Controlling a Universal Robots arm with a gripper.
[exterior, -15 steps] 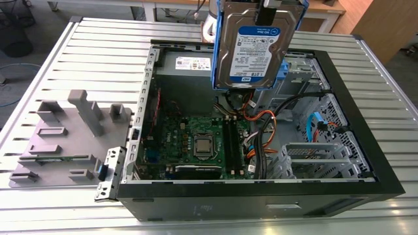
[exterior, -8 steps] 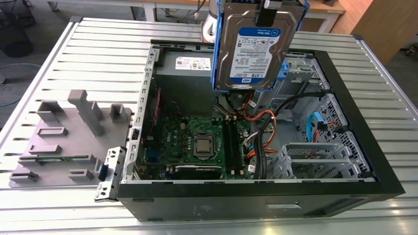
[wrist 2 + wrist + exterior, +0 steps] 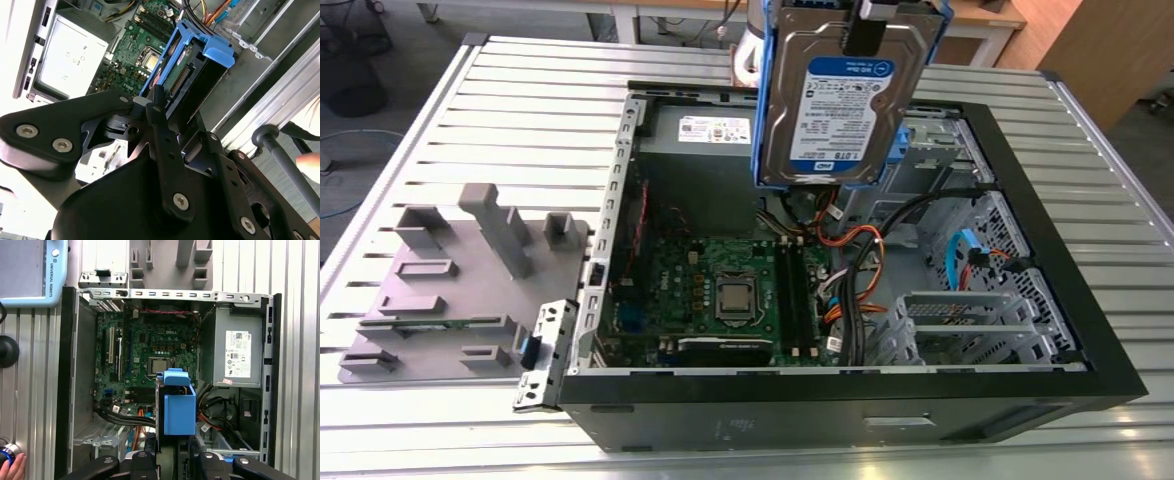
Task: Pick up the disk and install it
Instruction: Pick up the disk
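In the exterior view the flat silver metal disk (image 3: 847, 110), blue-bracketed, is hanging over the open black computer case (image 3: 1071, 290), clenched by the black gripper (image 3: 863, 28); pickup done, installing not yet.

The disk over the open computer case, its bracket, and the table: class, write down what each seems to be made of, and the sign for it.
By its dull sheen, the disk has a silver metal body, with a seemingly paper white-and-blue label. Its bracket looks like blue plastic: matt, evenly coloured, moulded. Under the case, the table is ribbed pale metal slats that catch the light, probably aluminium.
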